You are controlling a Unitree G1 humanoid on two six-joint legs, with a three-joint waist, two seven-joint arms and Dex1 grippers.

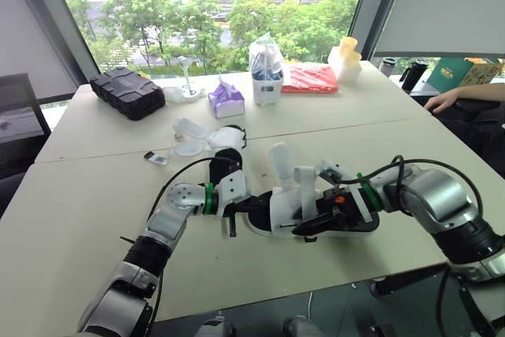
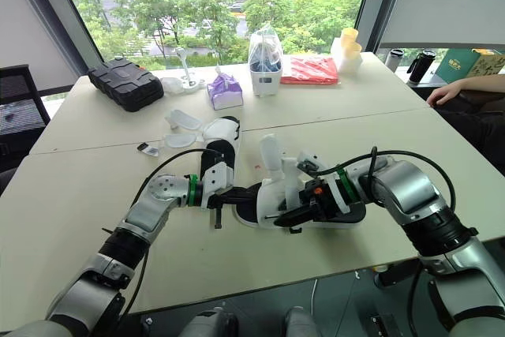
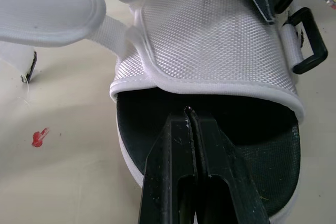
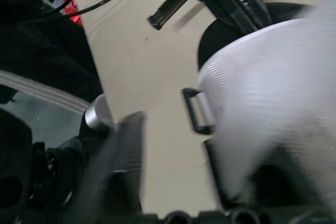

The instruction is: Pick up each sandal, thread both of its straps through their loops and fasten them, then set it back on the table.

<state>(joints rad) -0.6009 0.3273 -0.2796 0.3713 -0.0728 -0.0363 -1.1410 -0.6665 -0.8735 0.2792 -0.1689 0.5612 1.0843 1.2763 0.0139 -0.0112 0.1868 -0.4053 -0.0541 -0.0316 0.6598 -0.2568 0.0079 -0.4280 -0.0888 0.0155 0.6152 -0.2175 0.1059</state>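
A white sandal (image 1: 316,207) with a black footbed lies near the table's front edge, its white straps (image 1: 278,159) loose and sticking up. My left gripper (image 1: 249,209) is at the sandal's open end, fingers (image 3: 178,150) shut together and lying on the black footbed (image 3: 252,129), with nothing seen between them. My right gripper (image 1: 312,226) is along the sandal's near side; its fingers (image 4: 126,166) stand apart, with a black strap loop (image 4: 197,111) and bare table between them. A second white sandal (image 1: 226,141) lies farther back.
The second sandal's loose white straps lie beside it. At the back stand a black case (image 1: 126,92), a purple tissue pack (image 1: 226,100), a white bagged item (image 1: 266,65), a red packet (image 1: 309,78) and stacked cups (image 1: 345,57). A person's hand (image 1: 446,100) rests at the far right.
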